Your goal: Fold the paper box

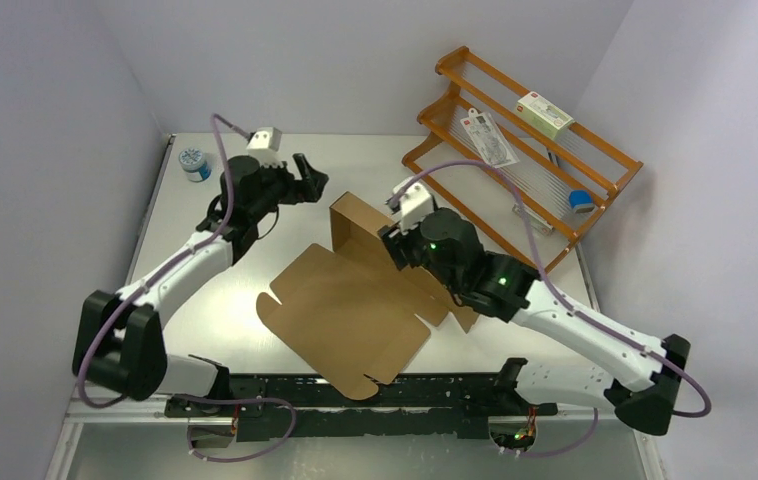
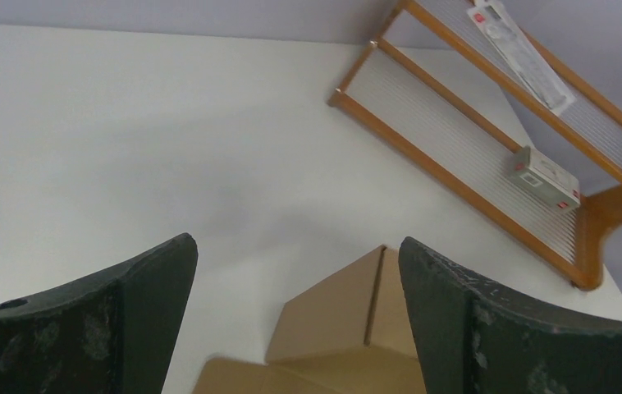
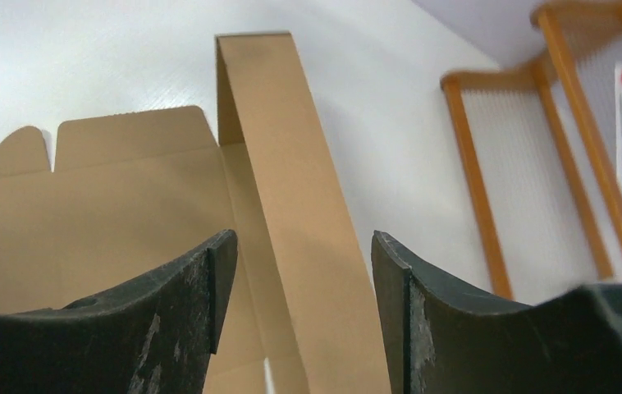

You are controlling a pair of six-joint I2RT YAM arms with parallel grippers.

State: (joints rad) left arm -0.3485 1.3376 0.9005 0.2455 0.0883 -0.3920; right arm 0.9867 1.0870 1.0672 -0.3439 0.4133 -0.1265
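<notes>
Brown corrugated cardboard, the paper box [image 1: 345,310], lies mostly flat in the middle of the tabletop [image 1: 355,165], its notched flaps fanned out toward the left and its near tab reaching the black rail at the near edge; one long panel at the far end stands raised off the sheet, its top edge straight and free; the sheet's right-hand edge is hidden under the right arm. Left fingers [image 2: 127,312] are spread wide and hold nothing; they hover above bare tabletop on the far left side of the raised panel, apart from it, and in the left wrist view the panel's top shows low between them. Right fingers [image 3: 168,320] are also spread, set on either side of the raised panel as the right wrist view shows it; whether either finger touches the cardboard I cannot tell. Bare white tabletop runs along the left of the sheet and beyond the raised panel to the back wall; a small round tub [image 1: 195,163] sits in the far left corner, well apart from the box. A wooden rack [image 1: 595,190] fills the far right corner, carrying a white carton [image 1: 543,113] and a flat packet [image 1: 490,138]; its near foot stands close to the right arm, so room is tighter on that side.
</notes>
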